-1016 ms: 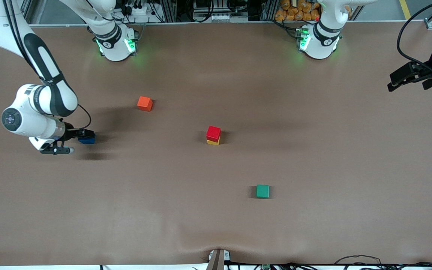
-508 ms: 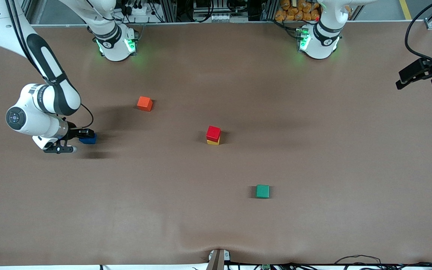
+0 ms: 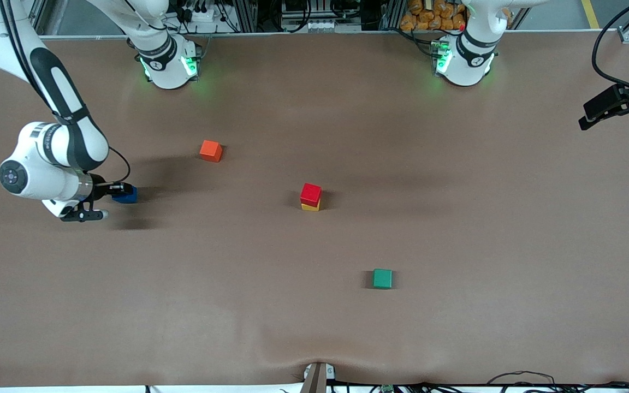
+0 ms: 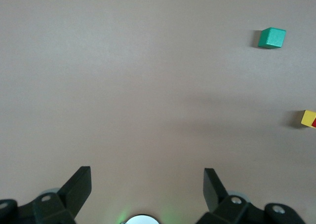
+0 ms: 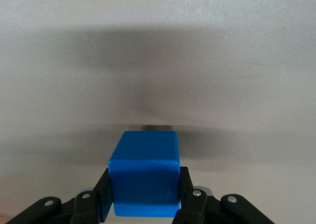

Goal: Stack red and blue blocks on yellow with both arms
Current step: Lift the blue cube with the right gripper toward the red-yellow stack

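Blue block (image 3: 127, 195) clamped in the right pincer (image 3: 122, 192), over the surface (image 3: 456, 229) at the right arm's end.
Carry it level above the red block (image 3: 310, 193) on the yellow block (image 3: 310, 207), then lower squarely; left pincer (image 3: 617, 106) waits, spread wide.

A: What is under everything?

B: A big brown table (image 3: 314, 327). It looks soft and flat, with a small bump in the cloth at 6 o'clock.

A: What is at that bump?

B: A little metal clamp (image 3: 317, 376) that holds the edge.

A: What is up at 12 o'clock, past the table?

B: Grey metal bars (image 3: 249, 13), a white plug strip (image 3: 200, 13) and lots of black wires.

A: Anything bright up there?

B: Yes, a pile of orange things (image 3: 434, 16) at about 1 o'clock. I cannot tell what they are.

A: And the floor?

B: Grey, with a yellow line (image 3: 588, 12) at 2 o'clock.

A: Is it light?

B: Yes, soft light with blurry dark shadows on the table.
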Tool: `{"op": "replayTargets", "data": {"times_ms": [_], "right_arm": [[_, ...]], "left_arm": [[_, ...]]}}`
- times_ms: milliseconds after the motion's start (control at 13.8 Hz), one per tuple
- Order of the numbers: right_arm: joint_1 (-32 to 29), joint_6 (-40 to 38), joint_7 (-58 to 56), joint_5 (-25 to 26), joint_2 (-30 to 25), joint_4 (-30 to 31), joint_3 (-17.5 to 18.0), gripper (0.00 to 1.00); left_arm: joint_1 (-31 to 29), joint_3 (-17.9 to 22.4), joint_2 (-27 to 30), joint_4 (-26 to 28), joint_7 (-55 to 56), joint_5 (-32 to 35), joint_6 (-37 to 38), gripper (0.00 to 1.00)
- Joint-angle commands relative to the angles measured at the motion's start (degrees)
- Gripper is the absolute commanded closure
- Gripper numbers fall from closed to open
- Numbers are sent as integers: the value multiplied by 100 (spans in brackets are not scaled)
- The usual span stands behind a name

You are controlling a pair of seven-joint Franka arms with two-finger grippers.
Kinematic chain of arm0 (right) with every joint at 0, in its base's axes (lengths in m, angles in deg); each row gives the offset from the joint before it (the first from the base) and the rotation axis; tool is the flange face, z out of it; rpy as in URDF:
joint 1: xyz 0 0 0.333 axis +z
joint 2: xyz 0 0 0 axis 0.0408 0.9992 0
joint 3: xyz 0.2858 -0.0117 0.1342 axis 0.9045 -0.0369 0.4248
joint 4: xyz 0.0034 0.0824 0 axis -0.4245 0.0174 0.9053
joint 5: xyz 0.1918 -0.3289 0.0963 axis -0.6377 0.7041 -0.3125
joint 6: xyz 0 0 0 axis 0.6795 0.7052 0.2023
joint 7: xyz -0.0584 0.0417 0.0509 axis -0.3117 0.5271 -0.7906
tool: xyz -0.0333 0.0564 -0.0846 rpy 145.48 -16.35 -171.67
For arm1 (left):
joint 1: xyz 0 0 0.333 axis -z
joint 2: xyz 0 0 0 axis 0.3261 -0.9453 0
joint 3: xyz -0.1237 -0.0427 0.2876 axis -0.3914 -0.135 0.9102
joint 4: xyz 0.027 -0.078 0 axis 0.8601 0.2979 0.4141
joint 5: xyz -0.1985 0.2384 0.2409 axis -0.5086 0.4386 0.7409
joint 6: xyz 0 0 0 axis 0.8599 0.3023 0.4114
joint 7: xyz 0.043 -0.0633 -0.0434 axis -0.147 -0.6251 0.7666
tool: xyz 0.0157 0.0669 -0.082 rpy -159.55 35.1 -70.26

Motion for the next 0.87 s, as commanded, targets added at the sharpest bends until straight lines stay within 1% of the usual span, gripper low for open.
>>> {"op": "replayTargets", "data": {"times_ms": [0, 218, 508, 798], "right_arm": [[55, -777, -68, 20, -263, -417, 120, 100], [82, -1367, -68, -190, -386, -804, 278, 100], [143, -2027, -24, -322, -412, -1375, 288, 100], [406, -3142, -33, -322, -456, -2358, 288, 100]], "left_arm": [[-18, 47, 60, -37, -114, 41, 85, 0], [-18, 82, 69, -63, -114, 41, 85, 0], [-18, 91, 60, -98, -106, 32, 85, 0], [-18, 100, 60, -107, -97, 41, 85, 0]]}}
